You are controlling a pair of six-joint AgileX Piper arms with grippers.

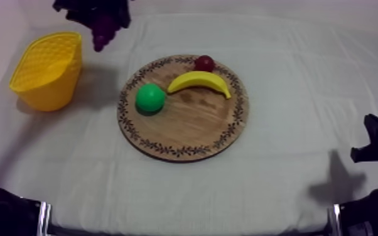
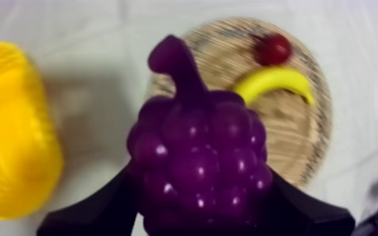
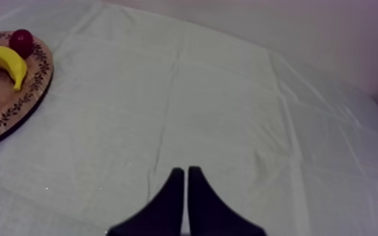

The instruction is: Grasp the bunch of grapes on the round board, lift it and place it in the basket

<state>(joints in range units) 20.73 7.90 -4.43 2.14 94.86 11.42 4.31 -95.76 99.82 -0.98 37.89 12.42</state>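
– Starting at the near edge, what do you see?

– My right gripper (image 3: 186, 171) hangs low over the grey-white tablecloth (image 1: 279, 182) at the near right. Its two black fingers are pressed together in a narrow wedge, with nothing between them.

– And in the middle of the table?

– That's where the round wooden board with the patterned rim (image 1: 188, 135) lies flat. A round green toy fruit (image 1: 150, 98) sits on its left part. Farther back, a yellow toy banana (image 1: 199, 81) curves across the board. A small red fruit (image 1: 205, 63) sits just beyond the banana, at the board's far rim and close to it. I cannot tell whether the two touch.

– Where is the basket?

– The yellow basket with the latticed wall (image 1: 50, 91) stands on the cloth to the left of the board, well apart from it.

– And the grapes?

– The purple toy bunch of grapes (image 2: 198, 150) is off the board. My left gripper (image 1: 97, 16) is pinching it, one black finger on each flank, stem pointing away from the wrist. It hangs in the air at the far left, above the cloth between the basket and the board. From above it sits just right of the basket's far corner, and it isn't over the basket's opening.
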